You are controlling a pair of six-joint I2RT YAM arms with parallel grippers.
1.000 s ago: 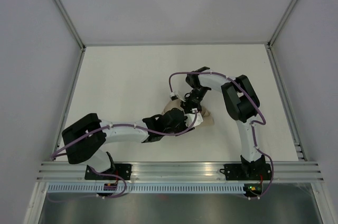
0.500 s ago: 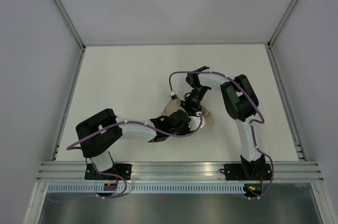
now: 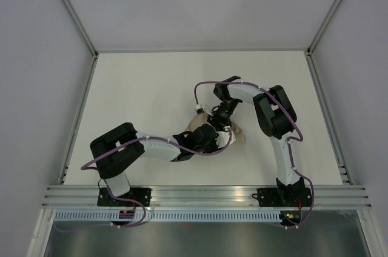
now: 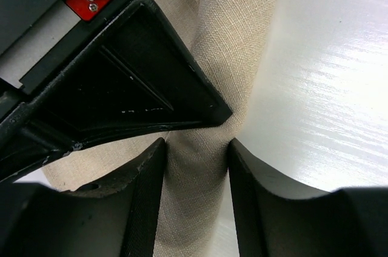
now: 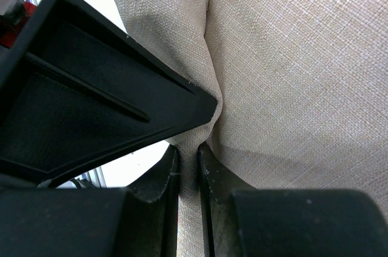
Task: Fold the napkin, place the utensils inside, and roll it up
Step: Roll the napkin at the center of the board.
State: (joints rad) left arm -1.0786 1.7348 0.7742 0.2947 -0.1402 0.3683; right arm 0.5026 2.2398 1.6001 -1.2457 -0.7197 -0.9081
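Mid-frame in the top view, left gripper (image 4: 197, 151) is closing on and right gripper (image 5: 188, 155) pinches a fold of the bunched napkin (image 5: 291, 57); likely rolling step, next needs coordinated tucking.

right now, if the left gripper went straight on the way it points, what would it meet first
The left gripper has a napkin fold between its open fingers, so more napkin first; just beyond, probably the right gripper's black finger, though depth is unclear.
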